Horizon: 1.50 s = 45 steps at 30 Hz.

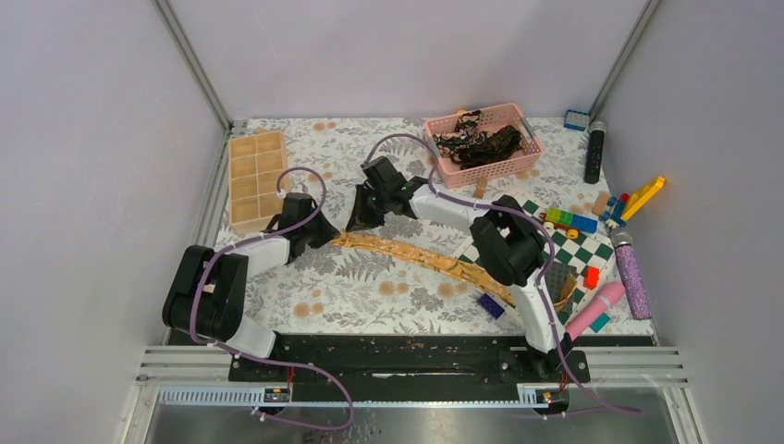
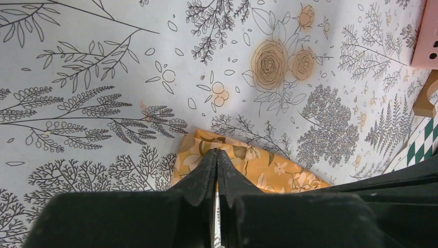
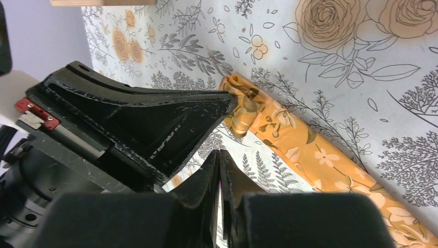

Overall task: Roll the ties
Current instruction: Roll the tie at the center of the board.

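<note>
A golden-tan tie (image 1: 416,254) lies flat across the middle of the floral cloth, running from centre-left down towards the checkered board. My left gripper (image 1: 319,239) is at its left end. In the left wrist view that gripper (image 2: 217,151) is shut, with its tips resting on the tie's folded end (image 2: 268,168); no cloth shows between them. My right gripper (image 1: 359,222) hovers just behind that end. It (image 3: 219,152) is shut and empty, beside the tie (image 3: 310,152) and next to the left gripper's finger (image 3: 206,103). Dark ties (image 1: 481,143) lie heaped in a pink basket (image 1: 439,162).
A wooden compartment tray (image 1: 255,176) sits at the back left. The green-and-white checkered board (image 1: 578,254) lies at the right with toy bricks (image 1: 569,220). Nearby are a black cylinder (image 1: 594,153), a glittery purple bottle (image 1: 632,275) and a pink tube (image 1: 596,310).
</note>
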{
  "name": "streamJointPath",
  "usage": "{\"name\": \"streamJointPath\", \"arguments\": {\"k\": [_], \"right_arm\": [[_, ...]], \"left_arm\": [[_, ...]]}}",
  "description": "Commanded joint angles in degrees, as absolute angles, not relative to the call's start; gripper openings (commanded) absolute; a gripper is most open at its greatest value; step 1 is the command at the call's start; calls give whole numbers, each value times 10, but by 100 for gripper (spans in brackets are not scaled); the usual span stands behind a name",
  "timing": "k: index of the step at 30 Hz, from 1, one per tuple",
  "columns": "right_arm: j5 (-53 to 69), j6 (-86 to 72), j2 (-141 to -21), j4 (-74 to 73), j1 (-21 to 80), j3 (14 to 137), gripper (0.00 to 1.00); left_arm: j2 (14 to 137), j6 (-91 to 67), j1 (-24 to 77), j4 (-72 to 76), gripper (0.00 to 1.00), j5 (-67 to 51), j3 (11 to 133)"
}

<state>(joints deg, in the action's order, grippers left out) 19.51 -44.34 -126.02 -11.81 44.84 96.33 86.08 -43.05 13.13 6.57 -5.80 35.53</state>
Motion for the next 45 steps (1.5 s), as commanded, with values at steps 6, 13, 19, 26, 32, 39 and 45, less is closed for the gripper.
{"name": "streamJointPath", "arguments": {"k": [6,13,19,26,32,39,45], "right_arm": [[212,-464,-1300,-126,443,1030,7],[214,-474,-1337,-130,443,1055,6],[207,-476,-1350,-138,444,1056,5],[195,-471,-1349,-146,444,1037,5],[193,-469,-1350,-147,444,1029,5],[190,-467,-1348,-146,444,1028,5],[187,-467,-1345,-148,444,1026,4]], "left_arm": [[859,-431,134,94,0,-52,370],[854,-429,134,94,0,-53,366],[850,-428,134,93,0,-54,365],[842,-426,134,92,0,-52,362],[818,-429,134,85,13,-52,363],[791,-434,134,67,37,-34,356],[798,-447,133,67,40,-27,341]]}}
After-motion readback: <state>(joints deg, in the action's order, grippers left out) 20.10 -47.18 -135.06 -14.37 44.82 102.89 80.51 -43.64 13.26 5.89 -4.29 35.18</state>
